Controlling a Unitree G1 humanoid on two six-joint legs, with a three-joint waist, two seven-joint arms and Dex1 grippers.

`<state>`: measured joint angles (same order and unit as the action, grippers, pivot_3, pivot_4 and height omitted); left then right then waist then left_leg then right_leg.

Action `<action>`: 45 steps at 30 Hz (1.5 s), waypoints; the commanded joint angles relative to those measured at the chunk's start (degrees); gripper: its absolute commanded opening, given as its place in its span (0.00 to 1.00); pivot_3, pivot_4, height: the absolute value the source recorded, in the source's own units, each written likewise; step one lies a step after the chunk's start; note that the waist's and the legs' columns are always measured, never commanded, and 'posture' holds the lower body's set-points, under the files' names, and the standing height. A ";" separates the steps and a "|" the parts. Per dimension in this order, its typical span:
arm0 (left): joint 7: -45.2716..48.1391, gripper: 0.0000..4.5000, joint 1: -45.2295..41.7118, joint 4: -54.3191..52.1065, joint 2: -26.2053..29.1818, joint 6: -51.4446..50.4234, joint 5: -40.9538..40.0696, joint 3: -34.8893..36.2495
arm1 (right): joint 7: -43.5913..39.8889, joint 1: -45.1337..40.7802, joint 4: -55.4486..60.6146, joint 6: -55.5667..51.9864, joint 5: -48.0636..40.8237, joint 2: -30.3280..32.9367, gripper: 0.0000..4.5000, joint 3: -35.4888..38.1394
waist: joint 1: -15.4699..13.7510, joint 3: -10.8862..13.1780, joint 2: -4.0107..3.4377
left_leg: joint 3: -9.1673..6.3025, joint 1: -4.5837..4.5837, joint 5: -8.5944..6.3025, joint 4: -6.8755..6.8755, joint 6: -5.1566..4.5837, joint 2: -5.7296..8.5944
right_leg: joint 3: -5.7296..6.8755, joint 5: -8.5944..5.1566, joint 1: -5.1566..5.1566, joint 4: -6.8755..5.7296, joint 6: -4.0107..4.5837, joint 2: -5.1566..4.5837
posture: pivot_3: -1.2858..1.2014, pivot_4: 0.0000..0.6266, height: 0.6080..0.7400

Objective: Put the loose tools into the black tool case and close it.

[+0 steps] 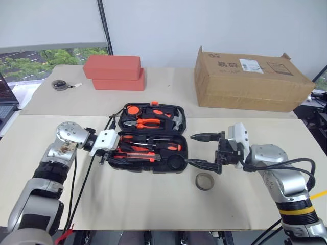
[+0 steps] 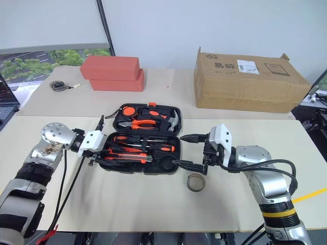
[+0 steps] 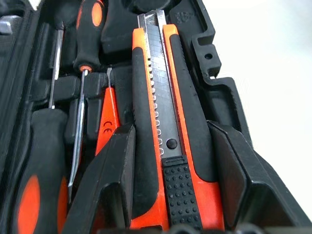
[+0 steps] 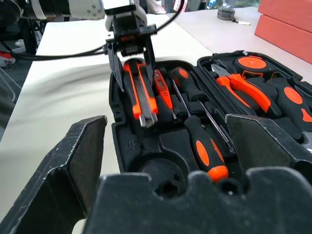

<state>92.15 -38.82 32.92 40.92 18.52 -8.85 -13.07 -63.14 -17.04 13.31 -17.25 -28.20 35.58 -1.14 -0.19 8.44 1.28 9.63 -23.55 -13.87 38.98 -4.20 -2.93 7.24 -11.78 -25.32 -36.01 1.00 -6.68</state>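
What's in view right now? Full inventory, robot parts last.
case: 1, black, open, table centre
knife: 1, orange-black, in case's near half, between left end effector's fingers
screwdrivers: 2, black-orange, in near half
tester: 1, slim orange, beside knife
pliers: 1, orange-handled, in far half
hammer: 1, in far half
tape roll: 1, grey, on table right of case, still out
red boxes: 2, stacked, far left
cardboard box: 1, brown, far right
tape measure: 1, dark, far left
left end effector: around knife at case's left end
right end effector: open, at case's right end
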 commanded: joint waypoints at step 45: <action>-2.55 0.01 1.29 -1.70 -3.41 -2.90 3.03 -0.60 | -0.36 -2.75 -0.08 1.35 0.56 -0.30 1.00 -0.63 | -0.38 -0.03 -0.04 | -0.02 0.23 0.02 0.03 0.01 -0.01 | -0.05 0.00 0.17 -0.09 0.00 0.04 | 0.52 0.24 0.79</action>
<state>90.15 -37.89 29.61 37.35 15.02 -8.45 -12.35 -63.56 -19.37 11.64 -17.02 -27.24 34.81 -3.24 -0.57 8.41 1.23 9.61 -23.29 -13.85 39.01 -4.20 -2.95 7.19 -11.78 -25.13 -36.10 1.00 -6.64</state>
